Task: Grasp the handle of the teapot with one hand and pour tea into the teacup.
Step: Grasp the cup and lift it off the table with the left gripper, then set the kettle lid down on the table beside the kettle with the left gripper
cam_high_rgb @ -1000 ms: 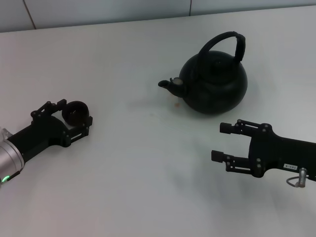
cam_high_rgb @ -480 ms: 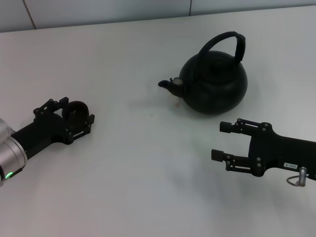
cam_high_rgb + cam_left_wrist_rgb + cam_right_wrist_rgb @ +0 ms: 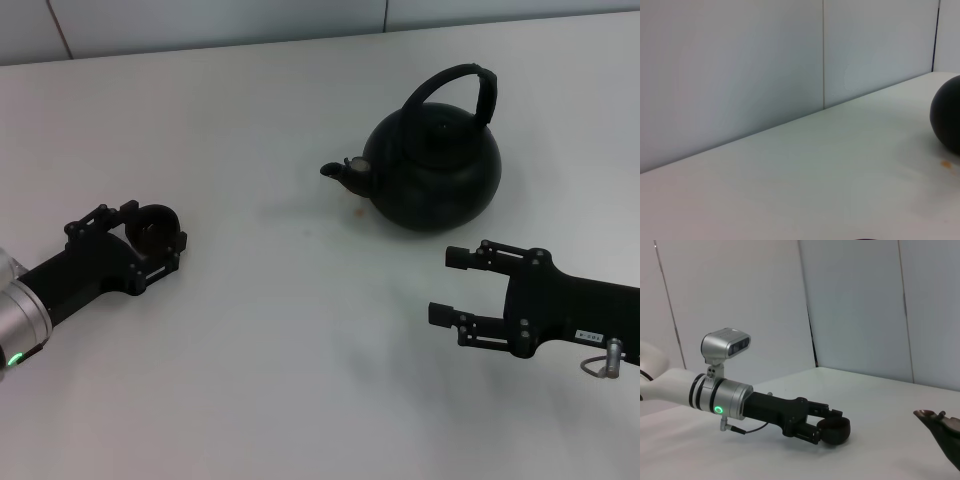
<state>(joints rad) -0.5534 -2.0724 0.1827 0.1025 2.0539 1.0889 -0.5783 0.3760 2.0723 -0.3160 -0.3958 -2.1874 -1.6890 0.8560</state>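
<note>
The matte-black teapot (image 3: 432,172) stands at the back right of the white table, its stubby spout (image 3: 342,172) pointing left and its arched handle (image 3: 458,82) upright over the lid. My left gripper (image 3: 154,231) is at the left, shut on the small black teacup (image 3: 160,222), low at the table surface. The right wrist view shows the same: the fingers (image 3: 807,432) clasp the teacup (image 3: 836,431). My right gripper (image 3: 447,286) is open and empty, in front of the teapot and apart from it.
A small orange stain (image 3: 357,211) lies on the table (image 3: 300,330) by the teapot's base. A wall (image 3: 200,20) runs along the far edge. The left wrist view shows only the teapot's side (image 3: 947,120), the table and the wall.
My left arm shifted slightly back and forth with the teacup in its grip. The right gripper and the teapot have not moved.
</note>
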